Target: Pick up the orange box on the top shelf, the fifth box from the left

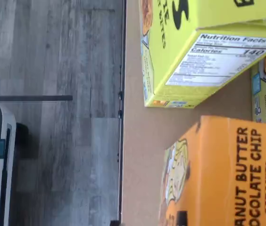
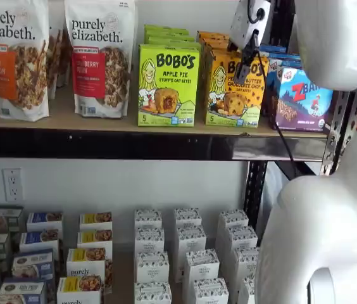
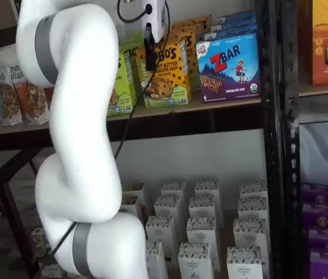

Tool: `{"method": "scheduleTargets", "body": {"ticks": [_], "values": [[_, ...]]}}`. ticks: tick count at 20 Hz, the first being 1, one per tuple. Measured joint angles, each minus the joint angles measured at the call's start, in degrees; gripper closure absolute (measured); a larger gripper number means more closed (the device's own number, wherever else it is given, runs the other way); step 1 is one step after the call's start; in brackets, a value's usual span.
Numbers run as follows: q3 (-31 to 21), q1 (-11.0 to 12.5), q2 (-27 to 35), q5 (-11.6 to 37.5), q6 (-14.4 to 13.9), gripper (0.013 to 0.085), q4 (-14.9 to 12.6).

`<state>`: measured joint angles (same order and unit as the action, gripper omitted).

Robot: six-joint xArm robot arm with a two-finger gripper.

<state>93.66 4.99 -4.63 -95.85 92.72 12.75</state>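
Note:
The orange box (image 2: 232,88) stands upright on the top shelf (image 2: 102,123), between a lime-green carton and a blue box. It also shows in a shelf view (image 3: 167,72) and, turned on its side, in the wrist view (image 1: 227,174). My gripper (image 2: 248,60) hangs in front of the orange box's upper part, white body above and black fingers pointing down. In a shelf view (image 3: 149,49) the fingers overlap the box's left front edge. The fingers are open and no box is in them.
A lime-green Bobo's Apple Pie carton (image 2: 168,85) stands just left of the orange box, and a blue ZBar box (image 2: 302,98) just right. Granola bags (image 2: 99,57) stand further left. White boxes (image 2: 185,253) fill the lower shelf. A black upright (image 3: 274,145) bounds the right side.

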Motion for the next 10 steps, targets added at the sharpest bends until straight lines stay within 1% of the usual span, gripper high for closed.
{"method": "scheduleTargets", "body": {"ticks": [2, 3, 4, 10], "values": [[-0.12, 0.01, -0.08, 0.02, 0.04, 0.029, 0.01], [-0.2, 0.03, -0.15, 0.1, 0.06, 0.029, 0.01], [-0.32, 0.08, -0.22, 0.19, 0.1, 0.033, 0.07], [-0.17, 0.03, -0.12, -0.13, 0.08, 0.033, -0.17]]}}
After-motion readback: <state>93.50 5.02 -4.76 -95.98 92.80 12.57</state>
